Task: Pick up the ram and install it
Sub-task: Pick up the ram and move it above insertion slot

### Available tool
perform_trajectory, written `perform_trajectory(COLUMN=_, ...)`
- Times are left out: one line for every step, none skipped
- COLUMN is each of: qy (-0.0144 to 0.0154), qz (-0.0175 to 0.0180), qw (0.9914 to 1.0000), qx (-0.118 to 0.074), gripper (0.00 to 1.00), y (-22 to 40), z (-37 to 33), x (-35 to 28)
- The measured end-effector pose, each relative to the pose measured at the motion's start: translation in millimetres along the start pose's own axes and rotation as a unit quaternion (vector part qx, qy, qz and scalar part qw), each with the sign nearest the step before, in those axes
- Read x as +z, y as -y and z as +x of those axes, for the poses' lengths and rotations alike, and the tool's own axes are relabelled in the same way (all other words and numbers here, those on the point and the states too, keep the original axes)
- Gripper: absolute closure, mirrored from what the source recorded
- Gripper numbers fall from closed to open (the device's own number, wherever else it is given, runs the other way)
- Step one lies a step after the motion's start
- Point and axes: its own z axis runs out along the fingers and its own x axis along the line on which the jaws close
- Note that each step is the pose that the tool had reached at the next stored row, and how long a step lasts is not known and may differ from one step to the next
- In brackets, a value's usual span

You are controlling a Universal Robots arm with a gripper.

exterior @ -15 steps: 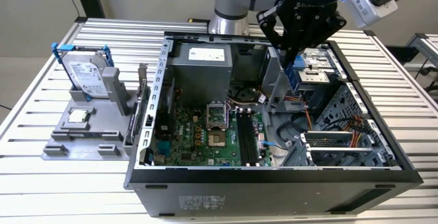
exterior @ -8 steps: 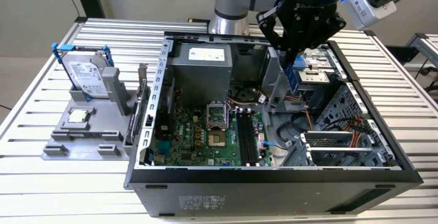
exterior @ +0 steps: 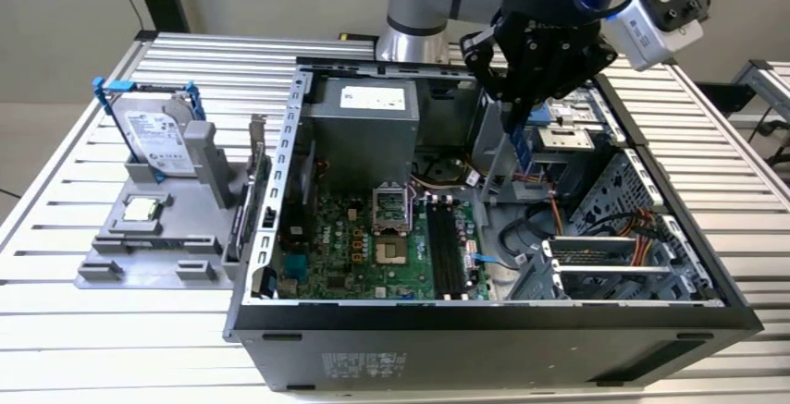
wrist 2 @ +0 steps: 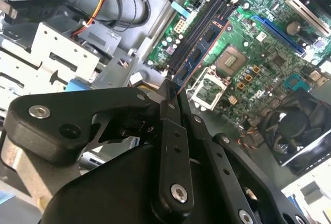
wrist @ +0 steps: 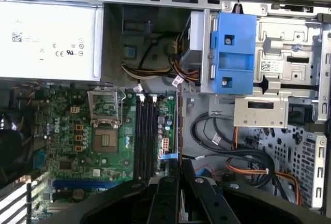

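Hanging from the closed gripper (wrist 2: 171, 90), the ram (wrist 2: 201, 45) is held above the memory slots (wrist: 145, 131). It is judged light, stiff and fragile, and is best gripped by its board edges, away from the contacts.

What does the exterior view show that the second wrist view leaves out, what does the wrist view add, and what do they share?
Exterior view: the slatted table, and a grey stand, beside the computer case, that holds a hard drive in a blue frame and a small square processor chip. Second wrist view: close up, the gripper with its jaws shut on the ram. Shared: the motherboard, its open processor socket and the black memory slots.
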Motion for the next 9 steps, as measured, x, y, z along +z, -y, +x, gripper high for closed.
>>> perform_trajectory(qy=-0.0002, qz=0.0002, qw=1.00000, qx=0.000, gripper=1.00, y=0.0, z=0.1, x=1.6)
perform_trajectory(qy=-0.0005, qz=0.0005, qw=1.00000, qx=0.000, gripper=1.00, y=0.1, z=0.2, x=3.1)
perform_trajectory(qy=-0.0007, qz=0.0006, qw=1.00000, qx=0.000, gripper=1.00, y=0.1, z=0.2, x=4.0)
perform_trajectory(qy=-0.0010, qz=0.0007, qw=1.00000, qx=0.000, gripper=1.00, y=0.1, z=0.2, x=4.0)
perform_trajectory(qy=-0.0010, qz=0.0007, qw=1.00000, qx=0.000, gripper=1.00, y=0.1, z=0.2, x=4.0)
perform_trajectory(qy=-0.0010, qz=0.0007, qw=1.00000, qx=0.000, gripper=1.00, y=0.1, z=0.2, x=4.0)
perform_trajectory(qy=-0.0011, qz=0.0006, qw=1.00000, qx=0.000, gripper=1.00, y=0.1, z=0.2, x=4.1)
perform_trajectory(qy=-0.0011, qz=0.0006, qw=1.00000, qx=0.000, gripper=1.00, y=0.1, z=0.2, x=4.1)
perform_trajectory(qy=-0.0011, qz=0.0006, qw=1.00000, qx=0.000, gripper=1.00, y=0.1, z=0.2, x=4.1)
